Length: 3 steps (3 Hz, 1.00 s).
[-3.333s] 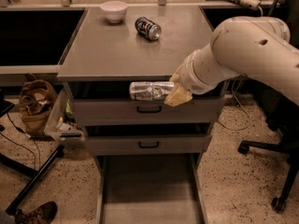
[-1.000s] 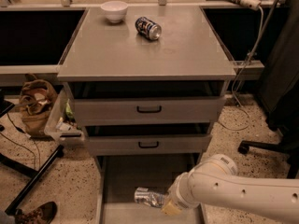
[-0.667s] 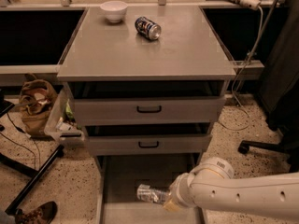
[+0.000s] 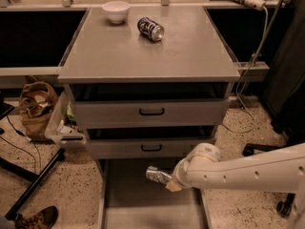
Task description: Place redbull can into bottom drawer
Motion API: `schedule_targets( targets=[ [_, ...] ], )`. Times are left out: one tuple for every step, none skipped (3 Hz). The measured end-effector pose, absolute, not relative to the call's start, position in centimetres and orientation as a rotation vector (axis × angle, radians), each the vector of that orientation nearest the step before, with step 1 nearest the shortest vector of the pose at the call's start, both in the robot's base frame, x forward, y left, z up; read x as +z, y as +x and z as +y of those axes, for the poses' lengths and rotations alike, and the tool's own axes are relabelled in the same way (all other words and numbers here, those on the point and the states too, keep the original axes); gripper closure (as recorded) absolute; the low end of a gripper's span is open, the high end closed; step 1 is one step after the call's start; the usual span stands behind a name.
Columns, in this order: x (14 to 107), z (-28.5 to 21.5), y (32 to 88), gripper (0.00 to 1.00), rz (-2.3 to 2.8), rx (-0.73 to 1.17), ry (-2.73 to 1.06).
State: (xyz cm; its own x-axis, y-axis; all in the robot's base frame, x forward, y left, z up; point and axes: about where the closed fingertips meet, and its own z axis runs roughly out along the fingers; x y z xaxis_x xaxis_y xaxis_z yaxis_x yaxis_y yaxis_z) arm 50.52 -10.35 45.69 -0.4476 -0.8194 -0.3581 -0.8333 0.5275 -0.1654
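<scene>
The redbull can (image 4: 158, 175), slim and silver, lies on its side in my gripper (image 4: 169, 182), which is shut on its right end. The white arm (image 4: 243, 171) reaches in from the right. The can hangs just above the back part of the bottom drawer (image 4: 143, 209), which is pulled out with its wide grey floor showing. The can is a little below the front of the middle drawer and apart from the floor.
Two shallower drawers with black handles (image 4: 152, 111) (image 4: 151, 148) sit above. On the cabinet top lie a dark blue can (image 4: 150, 28) and a white bowl (image 4: 116, 11). A brown bag (image 4: 35, 106) and black stand legs (image 4: 33, 187) are at left, a chair base (image 4: 283, 205) at right.
My gripper brought the can down from in front of the top drawer to low over the bottom drawer, then moved it toward the back while still lowering it.
</scene>
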Motion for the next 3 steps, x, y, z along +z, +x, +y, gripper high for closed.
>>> schedule_targets(
  targets=[
    [40.0, -8.3, 50.7, 1.00, 2.466, 0.062, -1.331],
    [32.5, -4.5, 47.8, 1.00, 2.553, 0.098, -1.272],
    [32.6, -4.5, 47.9, 1.00, 2.551, 0.097, -1.272]
  ],
)
